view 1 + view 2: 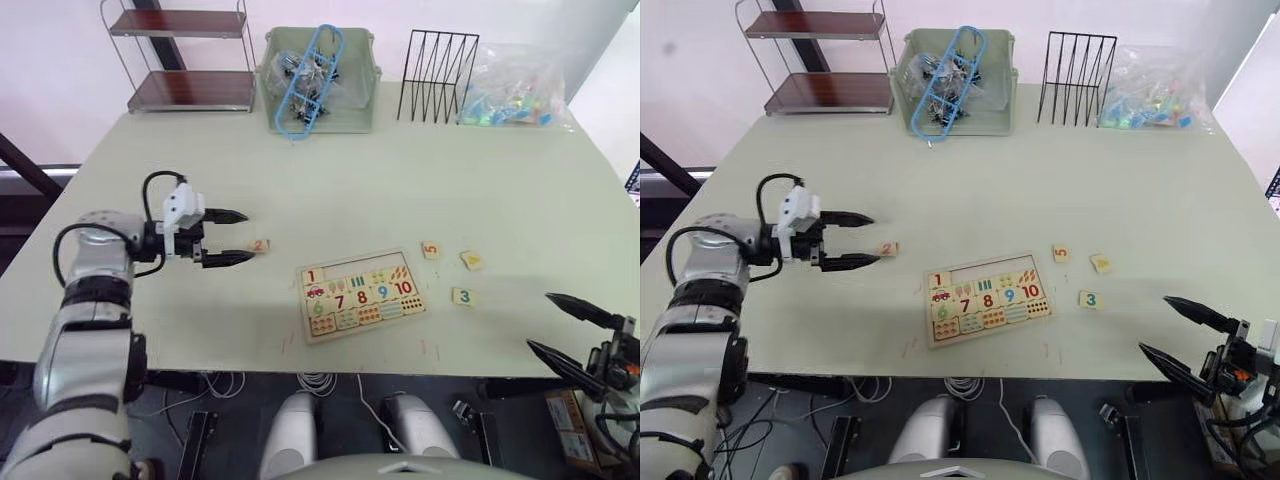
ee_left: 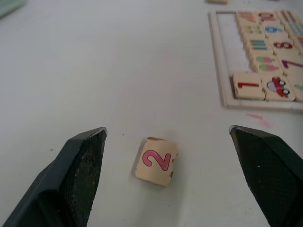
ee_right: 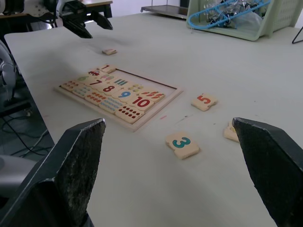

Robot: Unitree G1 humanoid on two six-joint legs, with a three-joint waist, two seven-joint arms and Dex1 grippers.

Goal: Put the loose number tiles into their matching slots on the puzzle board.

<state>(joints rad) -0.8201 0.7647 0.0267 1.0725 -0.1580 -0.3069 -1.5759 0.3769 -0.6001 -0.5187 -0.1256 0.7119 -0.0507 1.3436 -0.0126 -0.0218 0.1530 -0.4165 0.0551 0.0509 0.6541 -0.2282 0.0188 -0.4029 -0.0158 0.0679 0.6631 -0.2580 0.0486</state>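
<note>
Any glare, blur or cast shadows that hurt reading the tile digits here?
Left wrist view: 2 tile sharp with a soft shadow beside it; puzzle board digits blur toward its far end. Right wrist view: 3 tile and 5 tile readable; the tile beside them is cut off by a finger. Head views: even light, no glare.
</note>
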